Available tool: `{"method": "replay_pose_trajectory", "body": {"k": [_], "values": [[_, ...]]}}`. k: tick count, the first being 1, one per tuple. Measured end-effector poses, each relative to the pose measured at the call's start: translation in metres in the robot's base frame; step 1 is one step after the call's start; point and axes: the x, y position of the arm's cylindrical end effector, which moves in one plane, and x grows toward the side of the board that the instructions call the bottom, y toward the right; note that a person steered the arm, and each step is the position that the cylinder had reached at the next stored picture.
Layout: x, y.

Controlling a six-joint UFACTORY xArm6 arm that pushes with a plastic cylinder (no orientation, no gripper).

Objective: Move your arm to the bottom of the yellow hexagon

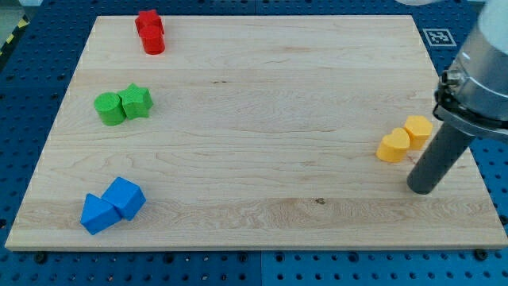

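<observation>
My tip (422, 189) rests on worktop (262, 127) near view's right edge, below and slightly right of yellow hexagon (418, 129), not touching; likely at goal spot. No fingers on rig: bare dark matte rod. Yellow heart-like block (393, 146) touches hexagon's left. Pale grained wood board; blocks smooth, solid-coloured.

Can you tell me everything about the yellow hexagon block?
The yellow hexagon is a small, matte, six-sided block standing flat on the wooden board near the view's right edge. Its lower left side touches a yellow heart block. My tip sits just below it, slightly to the view's right, not touching.
</observation>
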Motion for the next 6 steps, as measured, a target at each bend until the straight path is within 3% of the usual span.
{"method": "replay_pose_trajectory", "body": {"k": [4,6], "values": [[0.004,0.067],[-0.002,0.026]]}}
